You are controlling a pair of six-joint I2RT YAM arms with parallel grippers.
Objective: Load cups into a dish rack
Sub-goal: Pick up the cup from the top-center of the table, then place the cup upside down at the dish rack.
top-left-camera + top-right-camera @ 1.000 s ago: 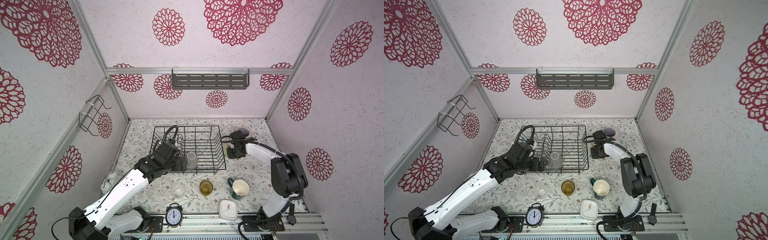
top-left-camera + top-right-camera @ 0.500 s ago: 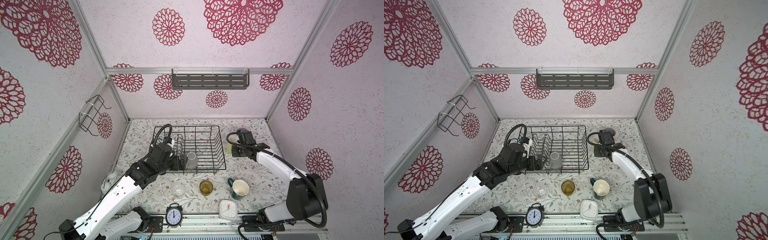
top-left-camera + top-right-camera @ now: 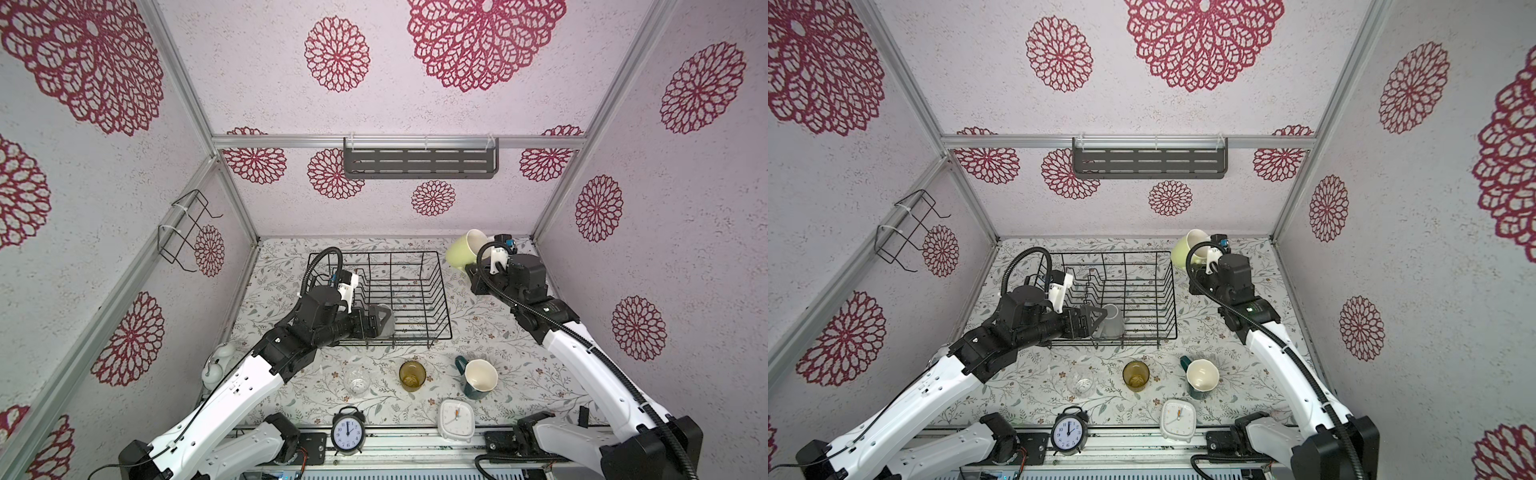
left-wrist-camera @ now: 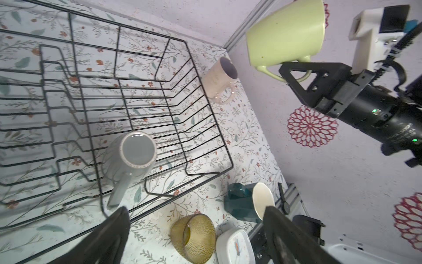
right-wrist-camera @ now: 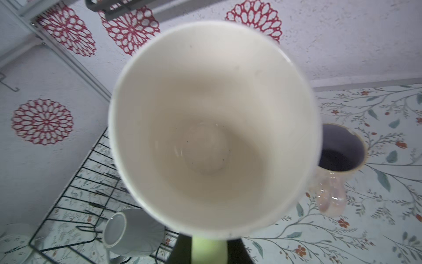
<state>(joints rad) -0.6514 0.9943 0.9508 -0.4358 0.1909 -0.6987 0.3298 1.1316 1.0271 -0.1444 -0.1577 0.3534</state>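
My right gripper (image 3: pixel 473 272) is shut on the handle of the yellow-green cup (image 3: pixel 464 249), held tilted in the air just beyond the dish rack's (image 3: pixel 432 291) far right corner; its cream inside (image 5: pixel 212 125) fills the right wrist view. A grey cup (image 3: pixel 388 322) stands upside down in the rack's near part. My left gripper (image 3: pixel 376 324) stands open right beside the grey cup, holding nothing. The pink cup (image 4: pixel 217 80) stands outside the rack, under the raised cup. On the table nearer the front stand a clear glass (image 3: pixel 357 380), an amber glass (image 3: pixel 411 376) and a teal cup (image 3: pixel 478 378).
A black alarm clock (image 3: pixel 348 430) and a white one (image 3: pixel 456 417) stand at the front edge. A white object (image 3: pixel 216 365) sits by the left wall. On the walls hang a small wire holder (image 3: pixel 187 232) and a dark slotted shelf (image 3: pixel 419 162).
My right gripper has lifted the yellow-green cup off the table and up toward the back wall. My left gripper stays open by the grey cup while its arm has shifted a little.
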